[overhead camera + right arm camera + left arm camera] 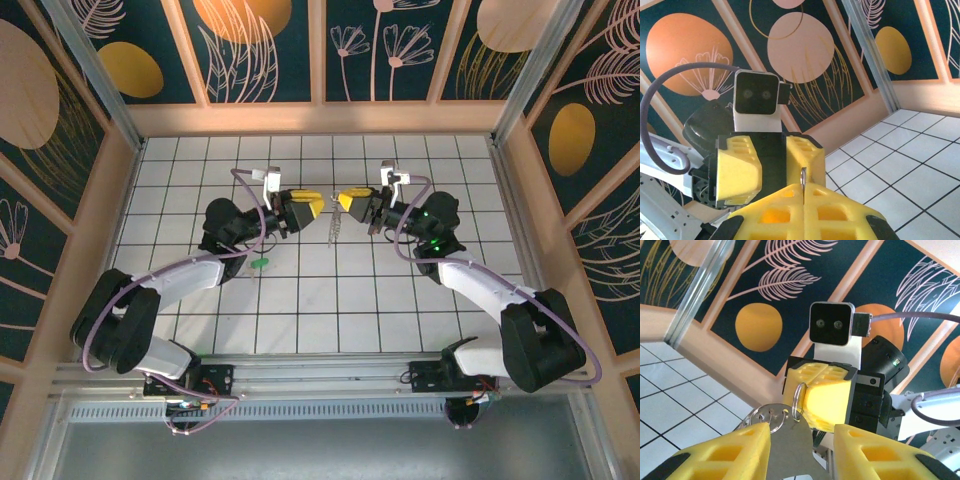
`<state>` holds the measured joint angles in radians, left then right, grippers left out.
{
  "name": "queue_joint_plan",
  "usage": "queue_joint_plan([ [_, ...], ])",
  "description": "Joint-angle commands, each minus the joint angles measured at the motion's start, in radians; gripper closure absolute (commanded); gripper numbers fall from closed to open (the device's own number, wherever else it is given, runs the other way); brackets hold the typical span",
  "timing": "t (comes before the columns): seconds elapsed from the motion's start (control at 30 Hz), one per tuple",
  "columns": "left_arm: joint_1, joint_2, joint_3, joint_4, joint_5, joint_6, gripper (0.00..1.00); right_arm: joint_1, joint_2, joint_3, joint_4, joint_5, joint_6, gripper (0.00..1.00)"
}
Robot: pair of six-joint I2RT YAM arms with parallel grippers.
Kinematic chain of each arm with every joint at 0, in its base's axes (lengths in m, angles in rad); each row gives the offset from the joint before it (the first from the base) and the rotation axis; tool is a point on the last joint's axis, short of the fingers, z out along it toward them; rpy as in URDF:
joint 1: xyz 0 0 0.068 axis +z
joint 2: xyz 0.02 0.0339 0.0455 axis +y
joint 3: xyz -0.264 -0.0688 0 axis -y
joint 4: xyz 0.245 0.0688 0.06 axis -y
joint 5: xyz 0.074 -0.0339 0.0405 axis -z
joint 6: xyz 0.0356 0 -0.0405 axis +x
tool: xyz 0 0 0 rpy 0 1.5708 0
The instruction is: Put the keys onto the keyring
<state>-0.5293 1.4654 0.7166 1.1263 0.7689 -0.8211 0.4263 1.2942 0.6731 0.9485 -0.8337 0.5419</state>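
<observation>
Two risks: right hand [803,187] pinches the keyring [799,399] edge-on, so it may twist; left hand [801,434], spread, grip unclear, may knock keys [769,415] loose.

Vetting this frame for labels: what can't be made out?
- Top external: the keyring, too small to separate ring from keys.
- Left wrist: grey metal between jaws of the left gripper, cut off by the bottom edge.
- Right wrist: shut jaws of the right gripper hide all but a metal sliver.
</observation>
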Motion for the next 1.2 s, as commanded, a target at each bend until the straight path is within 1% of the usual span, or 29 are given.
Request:
queue_joint_plan([
  [0.0, -0.001, 0.006, 0.035, 0.069, 0.046, -0.02, 0.62, 0.005, 0.003, 0.019, 0.085, -0.031, 0.023, 1.0],
  [0.5, -0.009, 0.016, 0.052, 0.072, 0.05, -0.018, 0.63, 0.043, 0.034, 0.042, 0.086, -0.038, 0.019, 1.0],
  [0.77, -0.009, -0.033, 0.015, 0.008, -0.036, 0.045, 0.62, 0.027, -0.008, 0.023, 0.045, -0.024, -0.007, 1.0],
  [0.97, -0.009, -0.018, 0.02, 0.011, -0.024, 0.041, 0.62, 0.029, -0.016, 0.028, 0.06, -0.039, 0.011, 1.0],
  [1.17, -0.01, 0.008, 0.036, 0.03, 0.012, 0.023, 0.62, 0.04, -0.012, 0.041, 0.058, -0.041, 0.009, 1.0],
])
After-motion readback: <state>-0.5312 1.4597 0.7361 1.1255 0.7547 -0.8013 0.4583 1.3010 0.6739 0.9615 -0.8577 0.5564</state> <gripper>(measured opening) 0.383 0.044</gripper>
